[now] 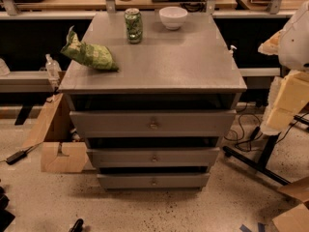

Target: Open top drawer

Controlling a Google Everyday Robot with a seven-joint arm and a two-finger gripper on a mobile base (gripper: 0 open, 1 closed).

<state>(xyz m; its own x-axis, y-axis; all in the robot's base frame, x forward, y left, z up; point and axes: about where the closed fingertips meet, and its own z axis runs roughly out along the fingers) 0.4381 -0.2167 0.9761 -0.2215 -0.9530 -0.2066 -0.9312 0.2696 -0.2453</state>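
Observation:
The top drawer [153, 123] is the widest grey front of the grey cabinet [154, 57], directly under the cabinet top. It has a small round metal knob [153, 125] at its centre and a dark gap above it. Two narrower drawer fronts, the middle [153, 157] and the bottom [153, 181], sit below it. My gripper is in view. Its white and yellowish part shows at the right edge, to the right of the cabinet and apart from it.
On the cabinet top stand a green can [133, 25], a white bowl [173, 17] and a green chip bag [89, 54]. Cardboard [58, 139] leans at the left. A black stand leg and cables [256, 158] lie on the floor at the right.

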